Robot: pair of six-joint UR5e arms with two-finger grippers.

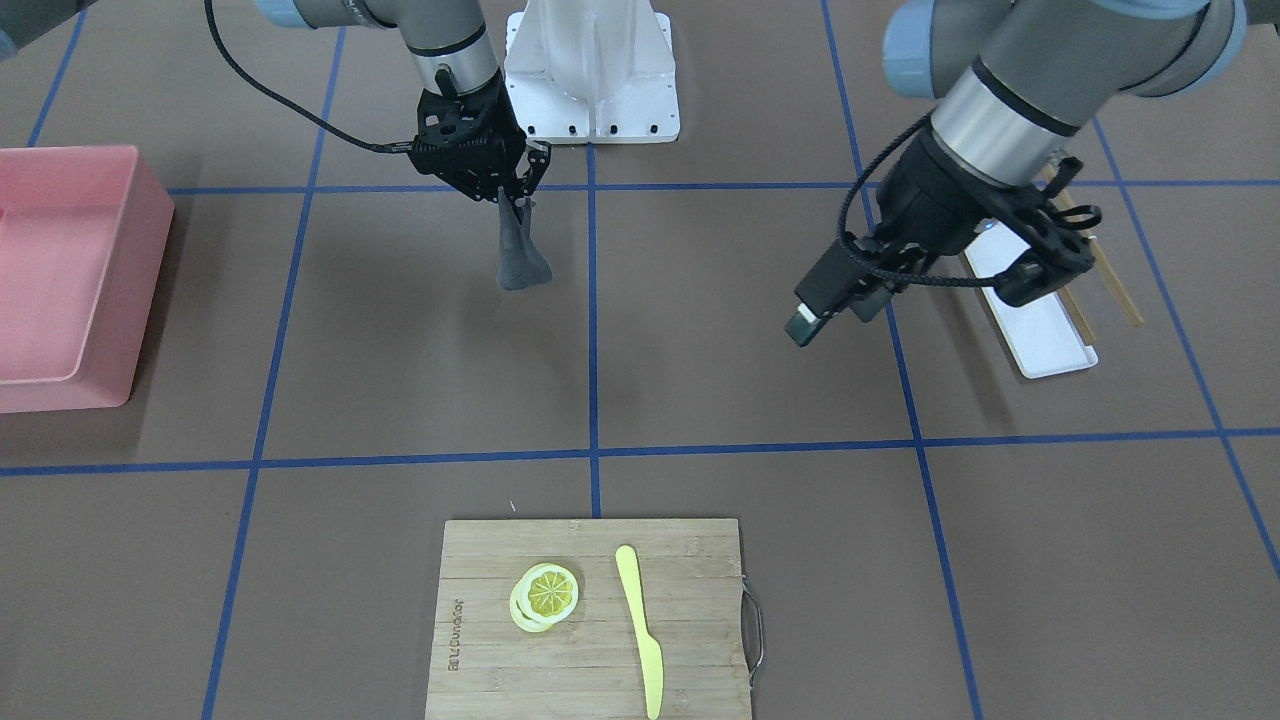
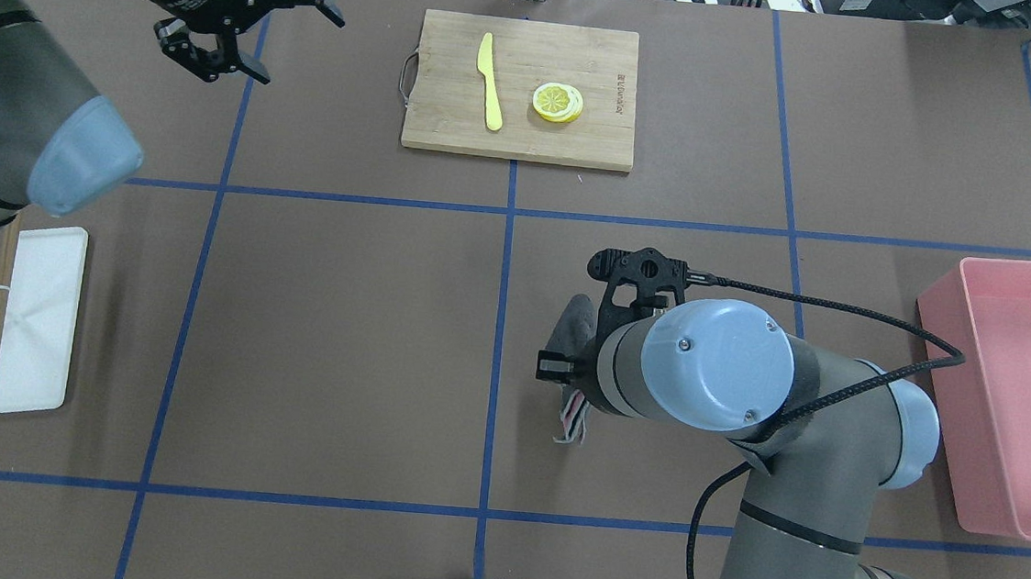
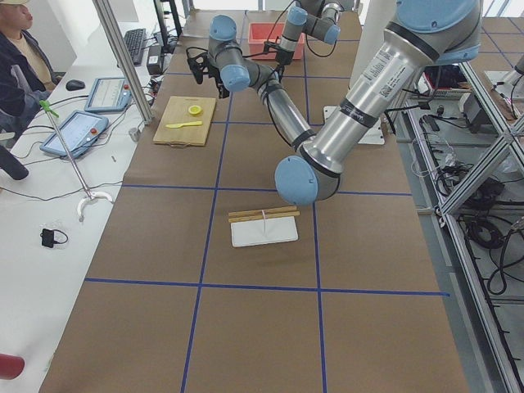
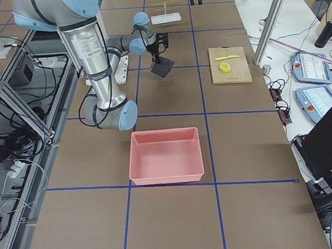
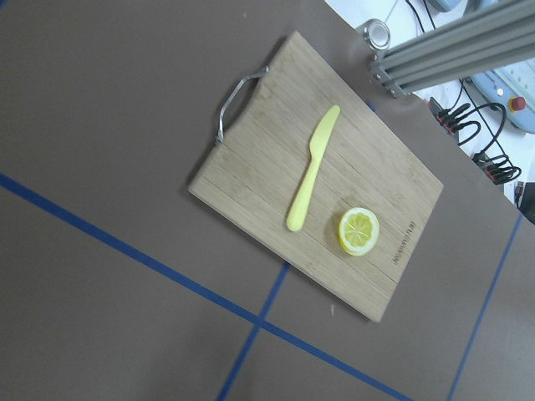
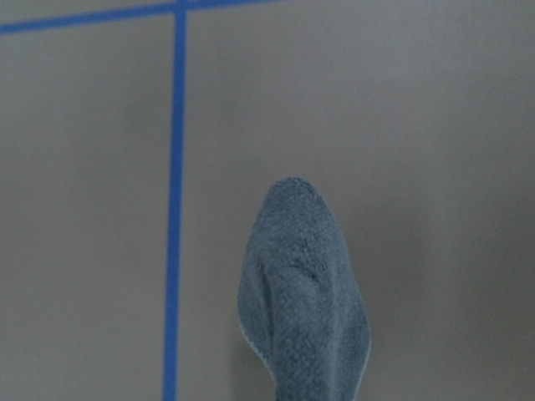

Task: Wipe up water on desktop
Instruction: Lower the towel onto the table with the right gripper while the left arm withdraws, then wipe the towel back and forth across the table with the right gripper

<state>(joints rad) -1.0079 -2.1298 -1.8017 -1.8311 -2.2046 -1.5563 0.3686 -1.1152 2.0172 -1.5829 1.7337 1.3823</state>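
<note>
The desktop [image 1: 420, 330] is a matte brown surface with a grid of blue tape lines; no water shows on it. My right gripper [image 1: 518, 190] is shut on the top of a dark grey cloth [image 1: 522, 258], which hangs down near the table's middle. I cannot tell whether the cloth's lower end touches the surface. The cloth also shows in the right wrist view [image 6: 305, 284] and, partly hidden by the arm, in the overhead view [image 2: 575, 324]. My left gripper [image 2: 304, 52] is open and empty, held high near the cutting board's side.
A bamboo cutting board [image 1: 500, 660] holds a lemon slice [image 1: 545, 592] and a yellow knife [image 1: 640, 625]. A pink bin [image 1: 60, 395] stands on my right side. A white tray [image 1: 1045, 335] with wooden sticks lies on my left side.
</note>
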